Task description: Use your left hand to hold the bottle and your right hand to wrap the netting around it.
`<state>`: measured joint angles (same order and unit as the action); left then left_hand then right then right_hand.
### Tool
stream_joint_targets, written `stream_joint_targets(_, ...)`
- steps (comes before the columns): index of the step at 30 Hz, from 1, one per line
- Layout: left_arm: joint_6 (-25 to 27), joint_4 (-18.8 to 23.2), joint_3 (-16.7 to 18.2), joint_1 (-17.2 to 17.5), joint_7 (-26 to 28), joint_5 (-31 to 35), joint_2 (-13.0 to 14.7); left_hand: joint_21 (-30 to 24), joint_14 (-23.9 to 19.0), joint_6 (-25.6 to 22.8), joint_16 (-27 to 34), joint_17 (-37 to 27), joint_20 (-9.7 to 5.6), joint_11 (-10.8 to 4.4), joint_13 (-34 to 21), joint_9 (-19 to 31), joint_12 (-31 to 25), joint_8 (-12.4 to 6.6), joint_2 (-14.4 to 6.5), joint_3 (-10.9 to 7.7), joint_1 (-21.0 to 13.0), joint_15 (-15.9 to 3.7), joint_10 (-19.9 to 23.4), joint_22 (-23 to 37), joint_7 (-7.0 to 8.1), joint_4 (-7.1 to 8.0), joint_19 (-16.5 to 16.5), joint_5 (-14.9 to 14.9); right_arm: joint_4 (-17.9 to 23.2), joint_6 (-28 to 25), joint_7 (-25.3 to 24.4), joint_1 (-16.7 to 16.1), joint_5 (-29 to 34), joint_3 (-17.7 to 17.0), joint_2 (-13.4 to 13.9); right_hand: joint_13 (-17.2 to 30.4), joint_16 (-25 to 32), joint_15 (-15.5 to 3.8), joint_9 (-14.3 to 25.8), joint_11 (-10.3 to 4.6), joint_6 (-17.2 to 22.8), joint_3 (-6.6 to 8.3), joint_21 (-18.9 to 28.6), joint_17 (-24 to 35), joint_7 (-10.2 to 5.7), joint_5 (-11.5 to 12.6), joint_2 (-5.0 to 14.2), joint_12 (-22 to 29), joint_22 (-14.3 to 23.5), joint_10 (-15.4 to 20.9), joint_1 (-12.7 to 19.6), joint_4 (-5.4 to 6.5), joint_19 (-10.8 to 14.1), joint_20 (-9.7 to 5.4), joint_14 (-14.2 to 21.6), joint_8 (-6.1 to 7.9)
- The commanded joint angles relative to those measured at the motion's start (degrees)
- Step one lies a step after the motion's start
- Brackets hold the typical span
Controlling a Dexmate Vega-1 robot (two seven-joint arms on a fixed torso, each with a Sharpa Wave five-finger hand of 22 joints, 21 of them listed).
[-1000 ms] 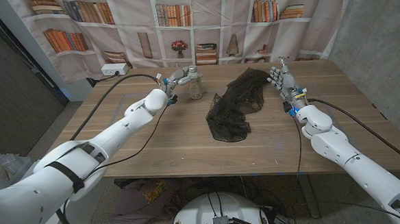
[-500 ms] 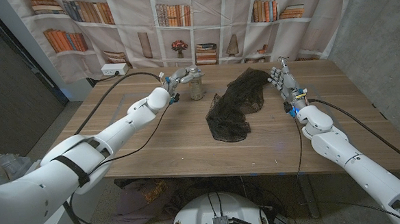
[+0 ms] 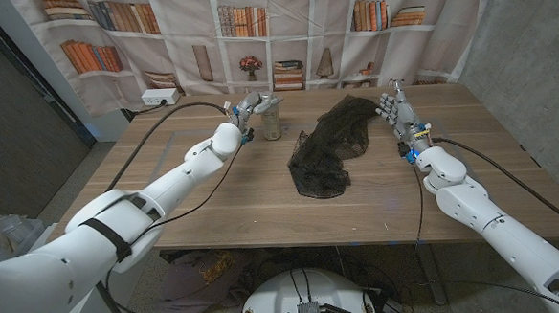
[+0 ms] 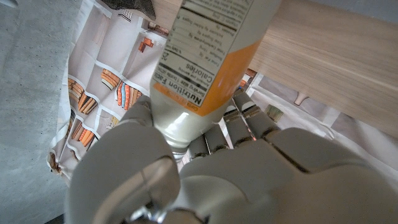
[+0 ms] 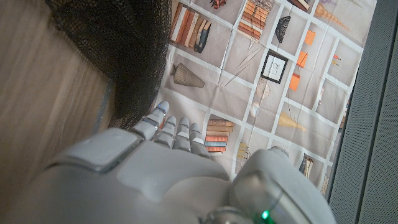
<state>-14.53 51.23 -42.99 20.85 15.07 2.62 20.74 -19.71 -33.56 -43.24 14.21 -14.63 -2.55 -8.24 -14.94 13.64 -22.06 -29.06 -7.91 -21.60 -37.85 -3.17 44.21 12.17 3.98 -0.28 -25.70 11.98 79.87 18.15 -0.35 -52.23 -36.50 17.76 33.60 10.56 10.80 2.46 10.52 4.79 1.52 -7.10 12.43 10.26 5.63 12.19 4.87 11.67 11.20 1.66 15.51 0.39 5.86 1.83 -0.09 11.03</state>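
A small bottle (image 3: 272, 123) with pale contents and an orange-banded label stands upright on the far part of the table, left of centre. My left hand (image 3: 247, 113) is at its left side, with fingers wrapped round its upper part. In the left wrist view the bottle (image 4: 205, 68) sits between the thumb and fingers of that hand (image 4: 205, 174). The dark netting (image 3: 325, 149) lies bunched on the table to the right of the bottle. My right hand (image 3: 395, 112) stands at the netting's far right edge with fingers apart, holding nothing. The right wrist view has the netting (image 5: 124, 43) just beyond that hand (image 5: 143, 168).
A white power strip (image 3: 157, 98) lies at the table's far left corner, and a black cable (image 3: 163, 119) runs along my left arm. A bookshelf-print backdrop (image 3: 283, 32) hangs right behind the wooden table (image 3: 215, 208).
My left hand's fingers have closed round the bottle. The right hand and the netting have stayed put.
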Motion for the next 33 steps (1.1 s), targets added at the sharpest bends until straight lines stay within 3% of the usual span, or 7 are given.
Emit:
stream_joint_targets(1, 4.93, 4.1, 1.8, 3.14, 5.55, -1.15, -1.18, -1.58, -1.82, 2.16, 0.41, -1.96, -0.42, -3.24, -2.04, 5.4, -2.26, -3.31, -4.02, -6.41, -0.01, -8.47, 3.46, 1.08, 1.82, 9.54, -0.33, 1.39, -0.02, 0.07, -0.18, 0.04, -0.07, -0.2, 0.15, 0.07, -0.09, 0.19, 0.3, -0.06, 0.22, -0.01, -0.09, 0.23, -0.18, -0.1, 0.3, 0.27, 0.05, 0.26, 0.65, -0.34, -0.26, 0.1, 0.21, 0.26)
stream_joint_targets(2, 4.86, 4.08, 1.93, 3.32, 5.79, -1.37, -1.25, -1.75, -2.16, 2.87, 0.52, -2.27, -0.44, -3.07, -2.34, 6.36, -2.45, -3.8, -4.01, -6.6, 0.21, -8.45, 3.44, 1.21, 2.0, 9.92, -0.19, 1.54, -0.04, 0.08, -0.16, 0.03, -0.08, -0.2, 0.15, 0.07, -0.08, 0.17, 0.3, -0.06, 0.21, -0.01, -0.09, 0.23, -0.2, -0.1, 0.3, 0.27, 0.04, 0.26, 0.65, -0.35, -0.26, 0.09, 0.24, 0.26)
stream_joint_targets(4, 4.53, 4.0, 2.22, 3.73, 6.57, -1.72, -1.47, -2.82, -3.38, 5.0, 1.05, -4.22, -0.11, -3.67, -4.3, 11.8, -3.96, -7.21, -4.14, -7.79, 1.22, -8.52, 3.92, 1.95, 2.2, 10.69, 0.3, 2.33, -0.11, 0.09, -0.15, 0.01, -0.08, -0.19, 0.14, 0.07, -0.07, 0.19, 0.3, -0.15, 0.19, -0.01, -0.13, 0.23, -0.24, -0.1, 0.3, 0.26, 0.03, 0.22, 0.65, -0.35, -0.32, 0.08, 0.25, 0.24)
stream_joint_targets(8, 3.31, 3.84, 2.71, 4.24, 6.9, -2.63, -1.61, -3.95, -4.61, 7.1, 1.73, -6.27, -0.12, -3.62, -6.41, 17.08, -5.47, -10.42, -4.15, -8.88, 2.09, -8.39, 3.86, 2.65, 2.11, 10.74, 0.49, 2.77, -0.18, -0.04, -0.02, 0.04, -0.14, -0.15, 0.17, 0.07, -0.06, 0.19, 0.3, -0.1, 0.18, -0.01, -0.18, 0.23, -0.24, -0.11, 0.31, 0.24, 0.01, 0.18, 0.65, -0.36, -0.41, 0.11, 0.28, 0.24)
stream_joint_targets(19, -1.82, 5.73, 5.77, 6.09, 5.95, -7.32, -1.96, -4.85, -4.68, 7.68, 1.77, -7.86, -0.41, -3.08, -8.04, 21.47, -6.95, -13.57, -4.0, -9.7, 2.72, -8.59, 4.33, 3.03, 1.69, 10.62, 0.69, 2.77, -0.91, 0.07, 0.27, 0.56, -0.13, 0.04, -0.12, 0.07, -0.09, 0.17, 0.3, -0.15, 0.17, -0.01, -0.27, 0.23, -0.21, -0.13, 0.34, 0.23, -0.05, 0.15, 0.66, -0.37, -0.54, 0.12, 0.22, 0.23)
stream_joint_targets(21, -3.76, 5.47, 6.84, 6.8, 6.68, -8.78, -2.85, -5.28, -5.33, 7.71, 1.93, -8.23, -0.85, -1.87, -8.36, 22.77, -7.33, -14.59, -3.85, -9.88, 2.93, -8.88, 4.53, 3.12, 1.83, 10.58, 0.35, 2.73, -1.13, 0.06, 0.35, 0.65, -0.21, 0.08, -0.25, 0.07, -0.08, 0.16, 0.3, -0.19, 0.14, -0.01, -0.27, 0.23, -0.24, -0.13, 0.35, 0.23, -0.05, 0.14, 0.66, -0.38, -0.53, 0.14, 0.24, 0.22)
stream_joint_targets(33, -8.11, 4.88, 10.67, 9.51, 4.36, -16.32, -5.53, -6.14, -6.3, 8.39, 1.96, -8.96, -1.36, -2.2, -8.92, 25.77, -7.83, -16.74, -3.79, -10.32, 3.24, -9.0, 4.54, 3.26, 1.66, 10.4, -0.04, 2.73, -2.34, 0.15, 0.55, 1.48, -0.02, 0.63, -0.98, 0.07, -0.11, 0.15, 0.31, -0.18, 0.15, -0.02, -0.31, 0.23, -0.23, -0.14, 0.38, 0.24, -0.11, 0.15, 0.67, -0.4, -0.53, 0.1, 0.19, 0.22)
